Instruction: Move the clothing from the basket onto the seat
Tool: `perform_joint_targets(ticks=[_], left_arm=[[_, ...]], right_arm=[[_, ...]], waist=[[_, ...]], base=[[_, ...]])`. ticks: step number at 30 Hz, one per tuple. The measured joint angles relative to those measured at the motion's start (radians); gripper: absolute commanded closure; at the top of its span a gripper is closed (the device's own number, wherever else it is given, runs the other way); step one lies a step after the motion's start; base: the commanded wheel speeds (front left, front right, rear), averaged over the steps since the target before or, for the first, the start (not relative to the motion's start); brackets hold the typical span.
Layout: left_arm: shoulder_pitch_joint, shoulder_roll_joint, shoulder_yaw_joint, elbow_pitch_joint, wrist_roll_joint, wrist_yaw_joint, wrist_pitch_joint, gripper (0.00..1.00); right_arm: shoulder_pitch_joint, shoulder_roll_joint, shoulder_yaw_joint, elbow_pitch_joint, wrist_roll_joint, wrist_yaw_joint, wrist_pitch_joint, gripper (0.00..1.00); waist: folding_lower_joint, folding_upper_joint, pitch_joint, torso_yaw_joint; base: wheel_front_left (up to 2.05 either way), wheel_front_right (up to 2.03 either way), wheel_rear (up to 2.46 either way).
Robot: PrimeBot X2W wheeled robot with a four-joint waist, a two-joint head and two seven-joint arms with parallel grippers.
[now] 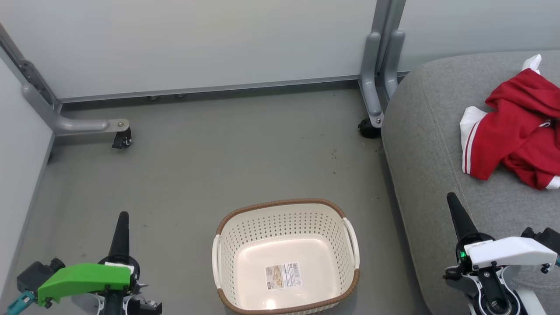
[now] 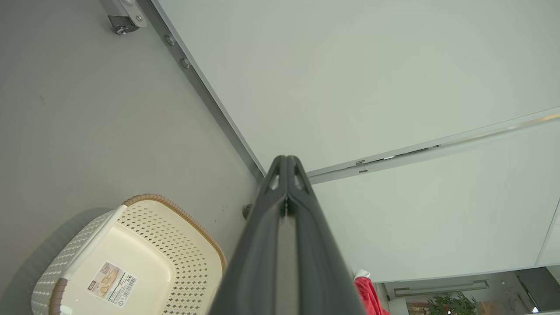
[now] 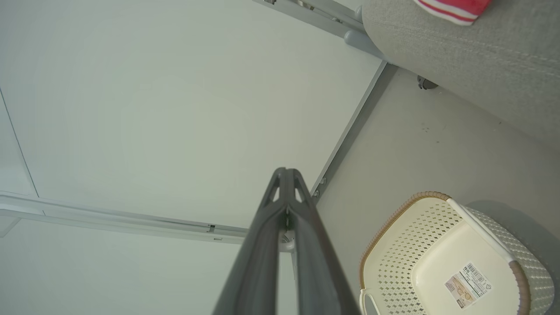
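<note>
The red clothing point(image 1: 516, 129) with white trim lies crumpled on the grey seat point(image 1: 431, 144) at the right; a striped edge of it point(image 3: 450, 8) and a red scrap point(image 2: 369, 295) show in the wrist views. The cream basket point(image 1: 245, 236) with a brown rim stands on the floor at bottom centre, holding nothing but its paper label point(image 1: 283, 276). It appears too in the left wrist view point(image 2: 170, 227) and right wrist view point(image 3: 393, 258). My left gripper point(image 1: 123, 215) is shut, left of the basket. My right gripper point(image 1: 451, 197) is shut, over the seat's front edge. Neither holds anything.
Pale partition walls point(image 1: 197, 39) close the back and left. Their grey metal feet with castors stand at the left point(image 1: 120, 140) and beside the seat point(image 1: 369, 127). Grey floor point(image 1: 245, 148) lies between the basket and the back wall.
</note>
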Motion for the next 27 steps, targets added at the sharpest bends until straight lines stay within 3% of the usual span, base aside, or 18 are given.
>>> perform_joint_targets(ticks=[27], left_arm=[[-0.021, -0.005, 0.034, 0.000, -0.226, -0.015, 0.059, 1.00]], right_arm=[[-0.035, 0.001, -0.027, 0.047, 0.223, 0.000, 0.043, 1.00]], waist=[[0.0000, 0.0000, -0.016, -0.001]], base=[[0.00, 0.00, 0.00]])
